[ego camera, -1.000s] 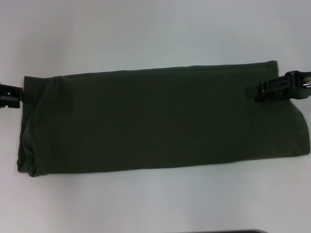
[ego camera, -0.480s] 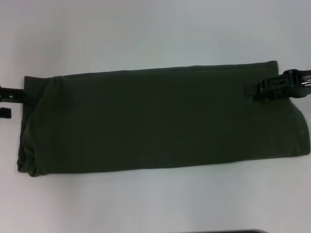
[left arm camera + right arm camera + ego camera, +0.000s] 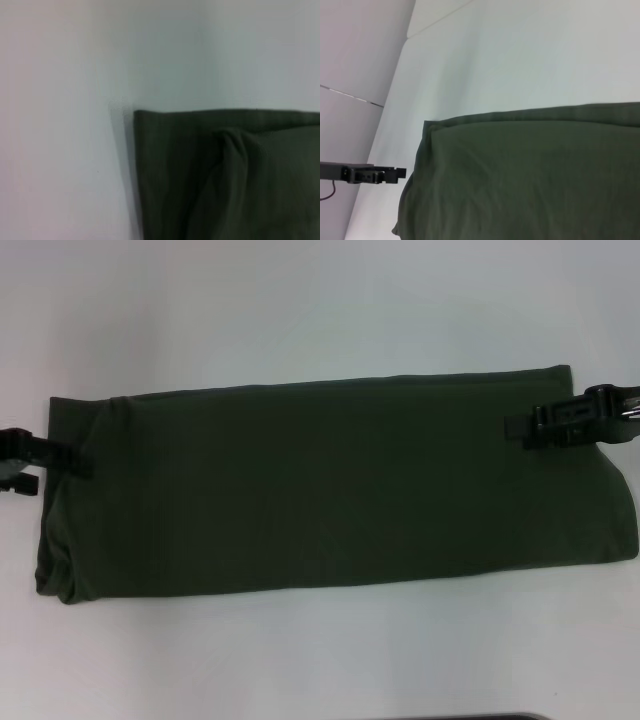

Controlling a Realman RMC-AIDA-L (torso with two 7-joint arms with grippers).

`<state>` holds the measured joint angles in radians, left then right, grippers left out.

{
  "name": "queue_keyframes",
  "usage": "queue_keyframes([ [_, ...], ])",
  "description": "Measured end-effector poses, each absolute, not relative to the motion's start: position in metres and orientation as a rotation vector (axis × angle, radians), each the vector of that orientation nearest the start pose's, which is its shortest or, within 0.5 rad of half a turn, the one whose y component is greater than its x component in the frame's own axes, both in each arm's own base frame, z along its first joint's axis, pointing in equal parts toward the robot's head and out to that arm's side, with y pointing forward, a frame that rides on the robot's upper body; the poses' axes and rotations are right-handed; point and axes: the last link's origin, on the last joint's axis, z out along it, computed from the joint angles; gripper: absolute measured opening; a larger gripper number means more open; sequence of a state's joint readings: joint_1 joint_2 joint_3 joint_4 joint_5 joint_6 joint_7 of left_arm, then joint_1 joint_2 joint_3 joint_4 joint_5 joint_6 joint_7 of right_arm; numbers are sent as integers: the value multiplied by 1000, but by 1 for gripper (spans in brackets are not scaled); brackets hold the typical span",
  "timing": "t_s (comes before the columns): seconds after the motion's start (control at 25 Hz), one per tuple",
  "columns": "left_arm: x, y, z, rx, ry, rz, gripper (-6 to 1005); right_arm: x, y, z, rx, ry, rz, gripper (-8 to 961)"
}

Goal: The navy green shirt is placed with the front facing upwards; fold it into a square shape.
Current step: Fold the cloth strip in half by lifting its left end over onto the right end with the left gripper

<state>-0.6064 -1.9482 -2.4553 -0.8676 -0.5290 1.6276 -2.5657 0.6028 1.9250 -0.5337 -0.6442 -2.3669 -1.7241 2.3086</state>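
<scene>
Black all over, matte, with hard plastic-like surfaces. Left pincer [image 3: 45,455]: two flat, narrow black bars, blocky at the ends, with one shorter dark piece below the longer one. Right pincer [image 3: 545,427]: chunkier black body with angular, stepped edges and slim straight fingers [image 3: 520,426]; behind it a small pale silvery part near the wrist. In the right wrist view, left pincer [image 3: 390,174] seen as a long black bar with small notches on the end block, plus a thin dark cable curving below.
</scene>
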Motion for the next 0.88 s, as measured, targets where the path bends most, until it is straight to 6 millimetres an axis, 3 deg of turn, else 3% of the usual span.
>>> queue_keyframes([
  [0.32,-312,344,63,-2103,-1898,156,956,297,326,56,-2407,1913,406,614],
  [0.6,-301,342,71,-2147,-1935,40,954,298,325,57,-2408,1917,402,614],
  [0.88,-302,338,62,-2163,-1967,30,952,298,326,57,-2406,1916,397,615],
])
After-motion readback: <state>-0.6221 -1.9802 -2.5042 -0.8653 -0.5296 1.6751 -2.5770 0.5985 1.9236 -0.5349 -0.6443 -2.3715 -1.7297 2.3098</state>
